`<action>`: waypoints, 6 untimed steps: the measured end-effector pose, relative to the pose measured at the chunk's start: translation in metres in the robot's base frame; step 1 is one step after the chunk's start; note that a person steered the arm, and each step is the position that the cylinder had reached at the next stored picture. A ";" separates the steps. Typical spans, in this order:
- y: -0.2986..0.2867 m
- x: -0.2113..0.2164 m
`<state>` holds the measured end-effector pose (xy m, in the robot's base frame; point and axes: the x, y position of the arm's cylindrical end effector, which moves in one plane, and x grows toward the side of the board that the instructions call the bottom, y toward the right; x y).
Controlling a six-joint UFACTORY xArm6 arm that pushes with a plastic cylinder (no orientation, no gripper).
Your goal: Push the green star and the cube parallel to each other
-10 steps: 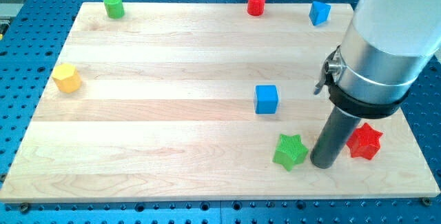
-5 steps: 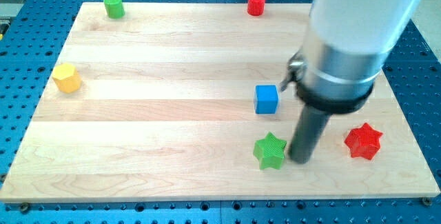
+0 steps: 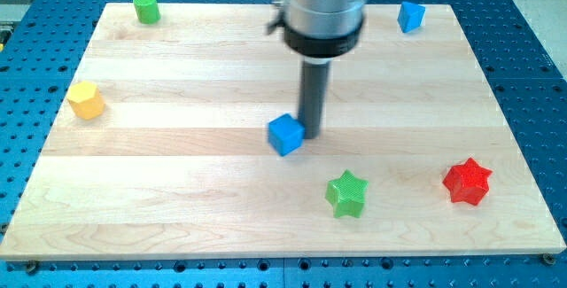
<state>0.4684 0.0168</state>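
Moved since earlier: blue cube (image 3: 285, 135) is sitting further left, rotated.
Tip: my tip (image 3: 311, 135) is touching its right side.
Pincer: none fitted, bare rod.
Green star (image 3: 346, 193): lying below-right, apart.

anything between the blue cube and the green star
No. In the camera view, only bare board separates the blue cube from the green star. My tip sits against the cube's right side.

Blue cube (image 3: 285, 135) lies up-left of green star (image 3: 346, 193).

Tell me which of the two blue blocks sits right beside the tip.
The blue cube at mid-board, just left of my tip; the other blue block lies near the view's top edge.
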 end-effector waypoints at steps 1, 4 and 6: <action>0.008 -0.018; -0.040 0.064; -0.107 0.068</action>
